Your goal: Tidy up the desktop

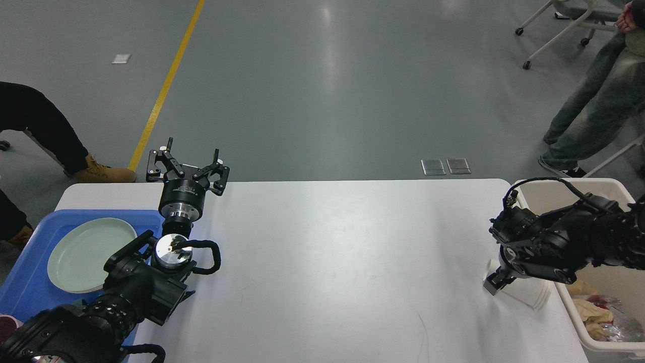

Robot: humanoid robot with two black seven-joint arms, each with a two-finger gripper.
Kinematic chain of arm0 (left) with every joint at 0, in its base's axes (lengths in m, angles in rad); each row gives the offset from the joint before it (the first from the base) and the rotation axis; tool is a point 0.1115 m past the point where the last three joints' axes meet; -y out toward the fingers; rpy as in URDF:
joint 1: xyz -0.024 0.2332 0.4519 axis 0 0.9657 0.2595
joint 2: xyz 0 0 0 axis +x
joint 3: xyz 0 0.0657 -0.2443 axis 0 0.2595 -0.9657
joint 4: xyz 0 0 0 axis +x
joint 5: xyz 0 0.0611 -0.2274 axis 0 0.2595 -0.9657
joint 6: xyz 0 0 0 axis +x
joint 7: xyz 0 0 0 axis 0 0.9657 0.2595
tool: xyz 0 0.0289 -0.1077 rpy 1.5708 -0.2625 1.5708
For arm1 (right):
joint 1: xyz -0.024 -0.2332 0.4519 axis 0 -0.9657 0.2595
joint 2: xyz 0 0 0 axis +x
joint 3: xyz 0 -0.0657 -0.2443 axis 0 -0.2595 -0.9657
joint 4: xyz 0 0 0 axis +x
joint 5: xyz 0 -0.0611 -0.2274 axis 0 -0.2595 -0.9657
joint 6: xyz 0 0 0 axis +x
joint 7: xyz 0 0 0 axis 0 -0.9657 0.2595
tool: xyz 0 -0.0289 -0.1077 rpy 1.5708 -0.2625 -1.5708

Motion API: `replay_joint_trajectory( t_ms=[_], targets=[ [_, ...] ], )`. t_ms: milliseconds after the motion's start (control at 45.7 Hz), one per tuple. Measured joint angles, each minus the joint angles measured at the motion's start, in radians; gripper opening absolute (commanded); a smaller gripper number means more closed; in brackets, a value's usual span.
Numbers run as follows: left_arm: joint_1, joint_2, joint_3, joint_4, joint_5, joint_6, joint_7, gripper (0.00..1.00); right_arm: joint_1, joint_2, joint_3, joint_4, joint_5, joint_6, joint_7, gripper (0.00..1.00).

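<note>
Grey glossy floor with a yellow painted line [166, 83] is seen behind the desktop [327, 252], a large white rectangular worktop w/ rounded corners and matte finish, which fills the lower middle of the view and is taken as the landmark.

At the worktop's left edge a blue plastic tray [30, 272] is set, and a pale green round plate [88, 254] is lying in it. At the worktop's right edge a beige plastic bin [579, 194] is placed, w/ crumpled paper and wrappers [599, 315] seen inside.

The left gripper [189, 159] is held above the worktop's far-left corner, beside the tray; its black fingers [164, 161] are spread apart and nothing is held between them.

The right gripper [496, 282] is lowered near the worktop's right edge, just beside the bin, at a white paper cup [526, 295] lying on its side on the worktop. The fingers appear to be at the cup's end, but whether they are clamped on it can't be told, as they are seen small and dark.

Beyond the worktop, a standing person's legs in jeans [589, 111] are seen far right, and another person's dark trousers w/ tan boots [103, 174] far left.
</note>
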Motion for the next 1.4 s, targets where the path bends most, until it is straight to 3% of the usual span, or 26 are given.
replay_joint_trajectory(
  t_ms=[329,657,745,810,986,1139,1402],
  targets=[
    [0.000,0.000,0.000,0.000,0.000,0.000,0.000,0.97,-0.069,0.007,-0.001,-0.038,-0.006,-0.016,0.000,1.00],
    [0.000,0.000,-0.001,0.000,0.000,0.000,0.000,0.97,-0.110,0.014,0.001,-0.063,-0.004,-0.117,0.000,0.99],
    [0.000,0.000,-0.001,0.000,0.000,0.000,0.000,0.97,-0.117,0.013,0.002,-0.068,-0.001,-0.138,-0.003,0.83],
    [0.000,0.000,-0.001,0.000,0.000,0.000,0.000,0.97,-0.121,0.008,0.003,-0.071,0.004,-0.144,-0.005,0.62],
    [0.000,0.000,0.000,0.000,0.000,0.000,0.000,0.97,-0.128,0.000,0.005,-0.081,0.025,-0.145,-0.015,0.25],
    [0.000,0.000,0.000,0.000,0.000,0.000,0.000,0.97,-0.121,-0.001,0.002,-0.085,0.063,-0.133,-0.019,0.00],
    [0.000,0.000,-0.001,0.000,0.000,0.000,0.000,0.97,-0.113,-0.002,0.006,-0.079,0.080,-0.128,-0.019,0.00]
  ],
)
